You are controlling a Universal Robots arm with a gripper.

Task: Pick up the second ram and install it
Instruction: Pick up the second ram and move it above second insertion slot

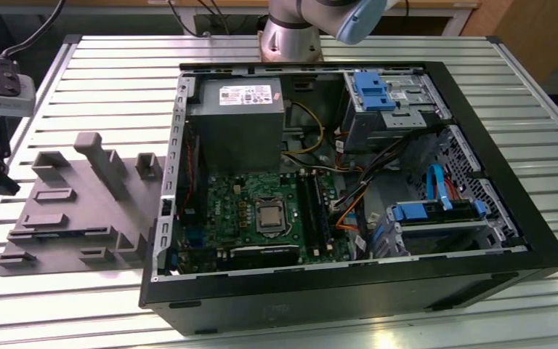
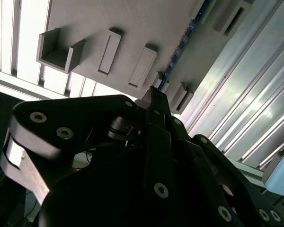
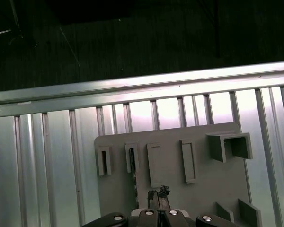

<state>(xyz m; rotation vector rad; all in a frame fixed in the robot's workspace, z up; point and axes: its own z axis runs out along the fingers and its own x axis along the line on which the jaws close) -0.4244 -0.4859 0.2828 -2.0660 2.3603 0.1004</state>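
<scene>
The second ram [image 2: 180, 46] is a thin dark stick standing on its edge in the slotted blocks of the grey holder plate [image 2: 132, 28]. In the first wrist view, the ram [image 3: 131, 160] shows as a dark sliver in a slot of the plate [image 3: 203, 198]. My gripper [image 3: 157, 193] hovers above the plate, just short of the stick, fingertips [image 2: 152, 97] together with nothing between them. In the exterior view my gripper [image 1: 1, 183] hangs at the table's left edge, beside the holder plate [image 1: 66, 233].
An open computer case [image 1: 357, 291] lies on the slatted metal table [image 1: 85, 65], with a green motherboard [image 1: 250, 211], black slots [image 1: 314, 207], a power supply and blue drive bays inside. Tall grey blocks [image 1: 99, 160] rise from the holder plate. The table's edge rail [image 3: 132, 87] runs beyond it.
</scene>
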